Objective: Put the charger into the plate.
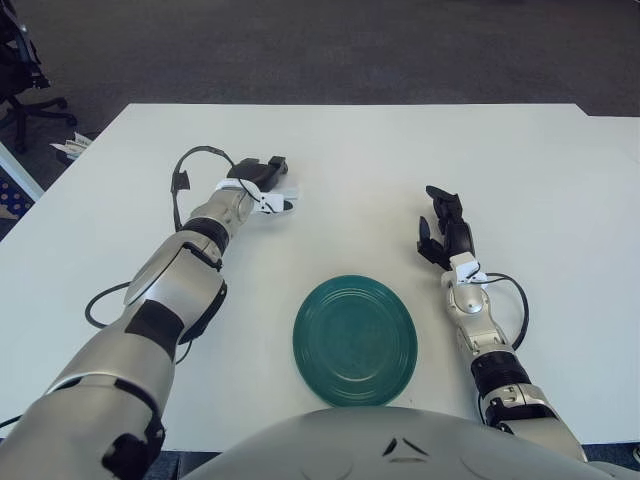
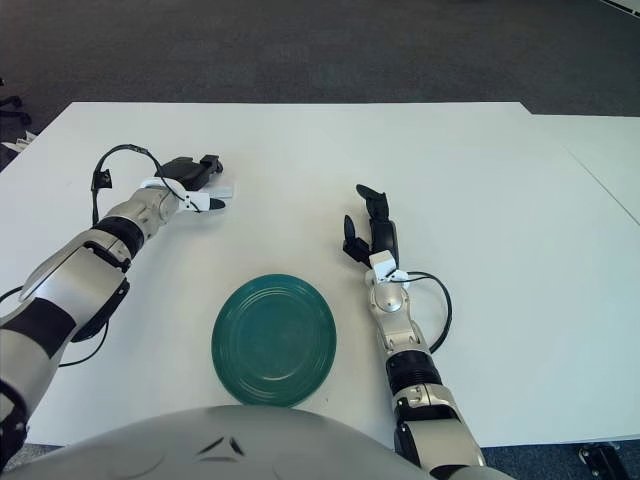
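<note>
Green plate (image 1: pixel 355 340); right view shows neighbouring table (image 2: pixel 610 150).

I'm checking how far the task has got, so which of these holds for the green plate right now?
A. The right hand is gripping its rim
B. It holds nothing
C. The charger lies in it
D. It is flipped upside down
B: the plate shows only its bare ringed surface, while the left hand is far from it on the table, and the right hand shows to the plate's right, apart from it.
</note>
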Robot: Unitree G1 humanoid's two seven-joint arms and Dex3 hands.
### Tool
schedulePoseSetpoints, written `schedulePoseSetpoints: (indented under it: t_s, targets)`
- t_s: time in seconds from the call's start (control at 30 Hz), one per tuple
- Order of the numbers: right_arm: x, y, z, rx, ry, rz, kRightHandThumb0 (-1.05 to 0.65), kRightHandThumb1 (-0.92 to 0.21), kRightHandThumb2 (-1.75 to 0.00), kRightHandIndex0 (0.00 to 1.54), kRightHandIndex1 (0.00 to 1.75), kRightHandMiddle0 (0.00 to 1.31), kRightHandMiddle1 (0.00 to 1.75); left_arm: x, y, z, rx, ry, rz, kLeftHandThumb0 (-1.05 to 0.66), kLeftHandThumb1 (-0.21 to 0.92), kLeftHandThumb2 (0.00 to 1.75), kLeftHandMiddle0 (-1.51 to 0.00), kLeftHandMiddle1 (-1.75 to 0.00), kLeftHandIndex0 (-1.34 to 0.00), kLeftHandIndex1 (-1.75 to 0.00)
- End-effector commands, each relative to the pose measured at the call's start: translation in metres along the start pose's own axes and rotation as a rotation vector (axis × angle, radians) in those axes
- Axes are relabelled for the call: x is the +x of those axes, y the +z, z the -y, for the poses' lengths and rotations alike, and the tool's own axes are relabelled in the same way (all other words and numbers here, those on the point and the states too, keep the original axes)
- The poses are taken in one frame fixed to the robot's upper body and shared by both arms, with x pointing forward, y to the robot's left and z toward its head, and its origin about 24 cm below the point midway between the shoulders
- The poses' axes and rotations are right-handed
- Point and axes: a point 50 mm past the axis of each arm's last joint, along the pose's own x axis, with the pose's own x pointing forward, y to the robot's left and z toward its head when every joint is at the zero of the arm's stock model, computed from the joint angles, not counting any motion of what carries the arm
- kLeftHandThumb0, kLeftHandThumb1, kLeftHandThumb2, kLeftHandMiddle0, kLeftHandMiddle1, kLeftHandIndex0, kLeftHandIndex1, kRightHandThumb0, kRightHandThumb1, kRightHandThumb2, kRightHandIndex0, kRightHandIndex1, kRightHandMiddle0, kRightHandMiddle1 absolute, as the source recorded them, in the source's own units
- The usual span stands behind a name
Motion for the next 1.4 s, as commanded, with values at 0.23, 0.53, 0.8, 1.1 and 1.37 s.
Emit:
schedulePoseSetpoints:
  t_s: [0.23, 0.53, 0.8, 1.1, 1.37]
  targets:
    - [-0.085, -0.069, 0.018, -0.055, -0.003, -0.323, -0.68, -0.92, -0.84, 0.27, 0.00, 0.00, 0.68, -0.004, -0.006, 0.021, -0.068, -0.146, -0.057, -0.93, 0.92, 0.43, -0.12, -1.68, -0.05, -1.62]
    - [-0.081, -0.068, 0.018, -0.051, 0.012, -0.322, -0.68, -0.92, -0.83, 0.28, 0.00, 0.00, 0.67, -0.003, -0.002, 0.024, -0.046, -0.160, -0.043, -0.91, 0.92, 0.46, -0.37, -1.74, -0.09, -1.74]
    - [-0.078, -0.069, 0.018, -0.059, 0.025, -0.330, -0.67, -0.92, -0.83, 0.28, 0.00, 0.00, 0.66, -0.004, 0.001, 0.030, -0.019, -0.171, -0.024, -0.91, 0.92, 0.42, -0.52, -1.75, -0.14, -1.75]
    - [-0.077, -0.069, 0.019, -0.080, 0.022, -0.327, -0.68, -0.92, -0.84, 0.26, 0.00, 0.00, 0.65, -0.005, 0.002, 0.037, -0.001, -0.164, -0.021, -0.90, 0.92, 0.37, -0.58, -1.75, -0.17, -1.75]
    - [-0.077, -0.069, 0.022, -0.082, 0.015, -0.323, -0.68, -0.92, -0.83, 0.26, 0.00, 0.00, 0.65, -0.006, 0.005, 0.042, 0.009, -0.112, -0.016, -0.91, 0.92, 0.36, -0.40, -1.75, -0.14, -1.72]
